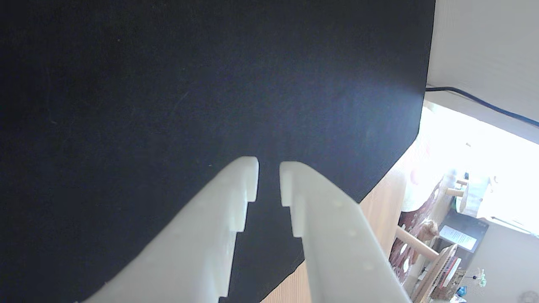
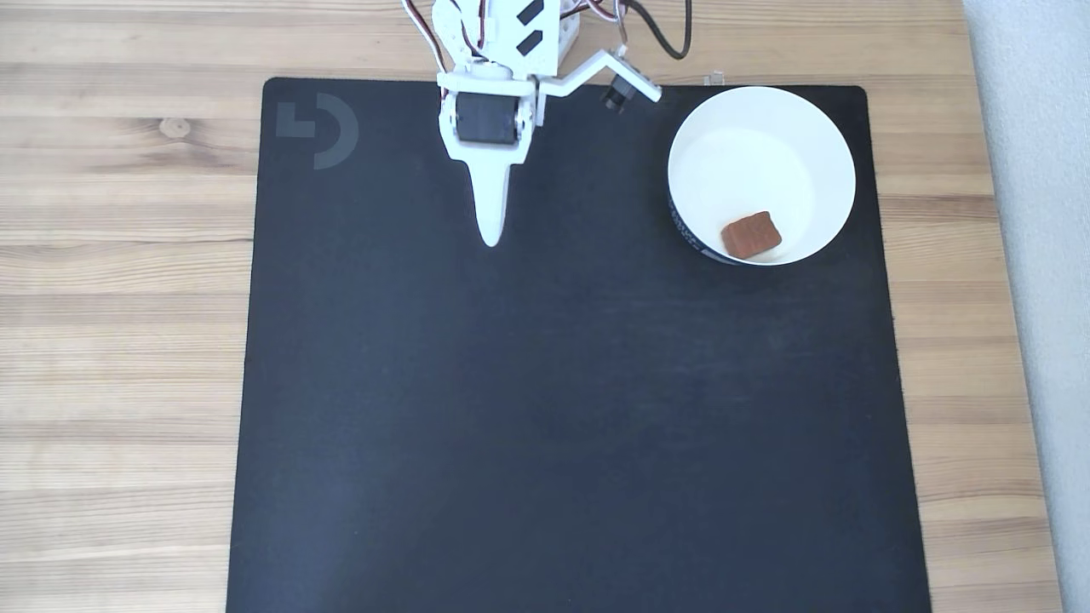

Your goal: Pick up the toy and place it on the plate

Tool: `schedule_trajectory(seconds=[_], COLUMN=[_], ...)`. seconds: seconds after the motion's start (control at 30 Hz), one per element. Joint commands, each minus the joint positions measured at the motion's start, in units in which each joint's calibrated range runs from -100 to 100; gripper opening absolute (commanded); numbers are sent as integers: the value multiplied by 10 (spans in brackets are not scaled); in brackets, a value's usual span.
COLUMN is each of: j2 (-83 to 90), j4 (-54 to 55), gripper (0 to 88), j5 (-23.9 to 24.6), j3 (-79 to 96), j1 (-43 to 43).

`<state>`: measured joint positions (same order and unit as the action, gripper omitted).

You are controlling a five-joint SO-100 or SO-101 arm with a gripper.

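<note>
The toy [image 2: 751,234], a small reddish-brown ridged block, lies flat inside the plate [image 2: 739,140], low on its floor by the front wall in the fixed view. This white bowl-like dish stands on the mat's upper right corner. My gripper [image 2: 491,241] hangs over the upper middle of the mat, well to the left of the dish, tapering to a single point. In the wrist view the white fingers [image 1: 236,198] of the gripper [image 1: 269,163] stand a thin slit apart with only black mat between them.
A large black mat [image 2: 553,409] covers most of the wooden table [image 2: 119,255]. The arm's base and cables [image 2: 664,34] sit at the top edge. In the wrist view the mat's edge [image 1: 417,134] and a dark cable [image 1: 484,101] show at the right.
</note>
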<state>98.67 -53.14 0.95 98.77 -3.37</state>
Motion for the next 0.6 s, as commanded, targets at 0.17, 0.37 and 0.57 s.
schedule_trajectory(seconds=[0.17, 0.37, 0.57], j2=[7, 7, 7], j4=[0, 1, 1], gripper=[26, 25, 25], j5=[2, 0, -1], j3=[8, 8, 8], j1=[-5, 0, 0])
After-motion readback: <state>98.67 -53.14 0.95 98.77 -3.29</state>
